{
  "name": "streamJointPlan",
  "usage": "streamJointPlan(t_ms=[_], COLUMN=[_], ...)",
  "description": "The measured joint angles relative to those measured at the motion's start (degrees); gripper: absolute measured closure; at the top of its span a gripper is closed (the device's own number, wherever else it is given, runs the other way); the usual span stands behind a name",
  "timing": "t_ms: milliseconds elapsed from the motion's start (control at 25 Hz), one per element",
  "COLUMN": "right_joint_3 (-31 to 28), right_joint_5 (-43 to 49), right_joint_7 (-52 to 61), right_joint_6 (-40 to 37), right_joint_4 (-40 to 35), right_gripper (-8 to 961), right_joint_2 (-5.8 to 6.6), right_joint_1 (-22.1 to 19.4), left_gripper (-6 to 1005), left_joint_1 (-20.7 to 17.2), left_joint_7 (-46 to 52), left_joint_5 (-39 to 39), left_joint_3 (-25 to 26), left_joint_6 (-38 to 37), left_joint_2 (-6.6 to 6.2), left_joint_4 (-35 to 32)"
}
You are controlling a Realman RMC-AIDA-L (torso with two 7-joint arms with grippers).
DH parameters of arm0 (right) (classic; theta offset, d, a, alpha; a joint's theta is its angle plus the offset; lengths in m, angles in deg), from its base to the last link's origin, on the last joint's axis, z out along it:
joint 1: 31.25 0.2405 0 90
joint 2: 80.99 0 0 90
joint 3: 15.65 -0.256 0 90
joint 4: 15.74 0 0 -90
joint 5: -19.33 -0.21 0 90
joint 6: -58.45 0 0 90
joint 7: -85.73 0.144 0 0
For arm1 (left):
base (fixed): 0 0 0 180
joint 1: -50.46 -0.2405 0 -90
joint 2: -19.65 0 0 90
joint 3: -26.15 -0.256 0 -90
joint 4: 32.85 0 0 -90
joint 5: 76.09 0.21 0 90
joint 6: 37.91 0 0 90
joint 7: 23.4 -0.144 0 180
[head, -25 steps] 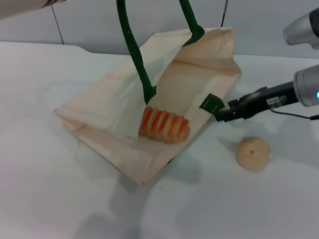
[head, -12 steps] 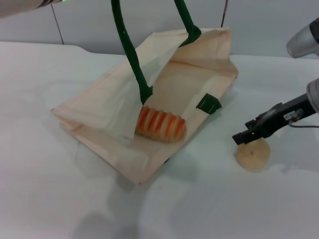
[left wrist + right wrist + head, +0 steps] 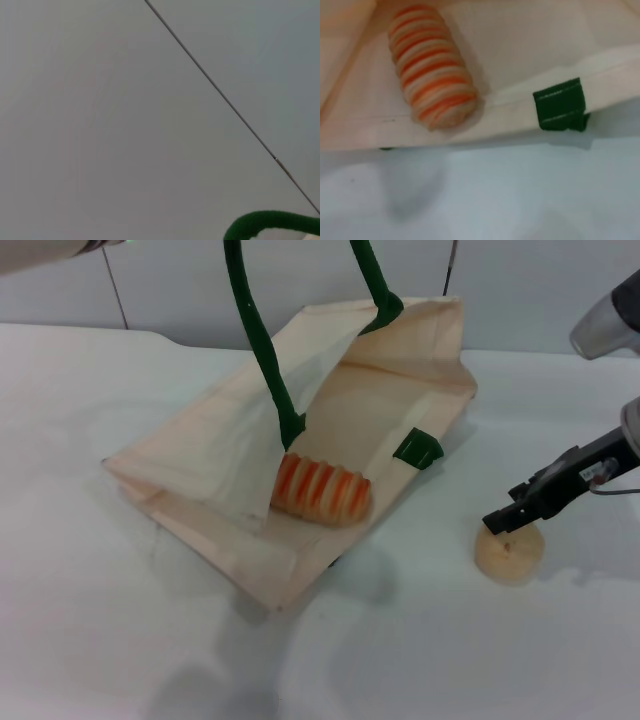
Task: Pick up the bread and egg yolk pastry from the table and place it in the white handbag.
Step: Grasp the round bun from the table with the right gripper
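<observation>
Since a second ago my right gripper (image 3: 500, 521) has left the white handbag (image 3: 200, 455) by its green tab (image 3: 417, 448) and come down over the egg yolk pastry (image 3: 510, 552) on the table (image 3: 100, 640); I cannot tell how its jaws stand. The bag has barely shifted. One bread (image 3: 322, 489) lies inside its open mouth, one pastry outside. I read no writing. The left gripper is out of view; a green handle (image 3: 260, 350) rises that way.
</observation>
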Motion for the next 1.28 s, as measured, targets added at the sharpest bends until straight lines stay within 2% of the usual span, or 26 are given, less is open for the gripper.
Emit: streamJointPlan(t_ms=[400, 600, 960, 1280], right_joint_3=[0.0, 0.0, -0.07, -0.17], right_joint_5=[2.88, 3.54, 3.54, 3.45], right_joint_7=[1.33, 1.67, 1.68, 2.62], right_joint_6=[-0.79, -3.77, -4.74, -1.99], right_joint_4=[-0.27, -0.35, -0.42, -2.17], right_gripper=[271, 182, 180, 190], right_joint_2=[-0.01, -0.01, -0.11, -0.16], right_joint_1=[0.34, 0.85, 0.62, 0.27], left_gripper=[890, 890, 891, 891], left_joint_1=[0.08, 0.08, 0.03, 0.09], left_joint_7=[-0.14, -0.17, -0.18, -0.07], left_joint_5=[0.03, 0.69, 0.8, 0.79], left_joint_3=[0.07, 0.09, 0.09, 0.09], left_joint_6=[0.22, 0.4, 0.45, 0.44], left_joint_2=[-0.09, -0.08, -0.01, 0.0], left_joint_4=[0.0, 0.01, 0.19, 0.27])
